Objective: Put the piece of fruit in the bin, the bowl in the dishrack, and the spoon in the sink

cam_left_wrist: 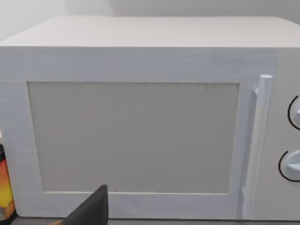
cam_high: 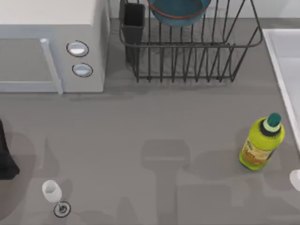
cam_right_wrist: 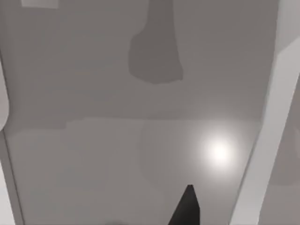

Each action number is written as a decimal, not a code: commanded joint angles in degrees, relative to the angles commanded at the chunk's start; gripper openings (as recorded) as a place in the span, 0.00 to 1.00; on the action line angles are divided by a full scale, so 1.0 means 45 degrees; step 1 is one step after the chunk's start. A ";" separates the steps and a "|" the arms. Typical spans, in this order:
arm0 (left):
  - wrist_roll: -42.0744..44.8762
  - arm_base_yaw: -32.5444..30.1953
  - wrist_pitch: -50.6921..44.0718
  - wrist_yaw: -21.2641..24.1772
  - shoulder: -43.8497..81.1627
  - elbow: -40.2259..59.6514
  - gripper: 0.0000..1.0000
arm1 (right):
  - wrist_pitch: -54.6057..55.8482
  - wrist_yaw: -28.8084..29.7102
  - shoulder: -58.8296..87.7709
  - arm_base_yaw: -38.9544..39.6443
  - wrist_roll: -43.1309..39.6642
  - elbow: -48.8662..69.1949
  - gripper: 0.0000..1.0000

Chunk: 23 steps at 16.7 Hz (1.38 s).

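Observation:
The bowl [cam_high: 180,11], dark blue inside with a reddish rim, rests among the bars of the black wire dishrack [cam_high: 197,61] at the back of the table. The sink [cam_high: 286,61] runs along the right edge. The piece of fruit is out of view. A small white rounded shape [cam_high: 296,179] is cut off at the right edge; I cannot tell whether it is the spoon. One dark fingertip [cam_left_wrist: 91,211] of my left gripper points at the microwave door. One dark fingertip [cam_right_wrist: 187,206] of my right gripper hangs over a pale grey surface with a light raised rim [cam_right_wrist: 276,117].
A white microwave [cam_high: 51,47] fills the back left. A yellow-green bottle [cam_high: 261,143] stands near the sink. A clear wine glass [cam_high: 52,192] stands at the front left. A black shape [cam_high: 7,159] is cut off at the left edge. The rack's utensil cup [cam_high: 133,28] is at its left corner.

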 joint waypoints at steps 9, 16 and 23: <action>0.0000 0.0000 0.0000 0.0000 0.0000 0.0000 1.00 | -0.3207 -0.0221 0.7693 -0.1120 -0.0485 0.9053 0.00; 0.0000 0.0000 0.0000 0.0000 0.0000 0.0000 1.00 | -0.5601 -0.0250 1.4371 -0.1260 -0.0779 1.7838 0.00; 0.0000 0.0000 0.0000 0.0000 0.0000 0.0000 1.00 | -0.6482 -0.0020 1.7766 -0.1092 -0.0940 2.3972 0.00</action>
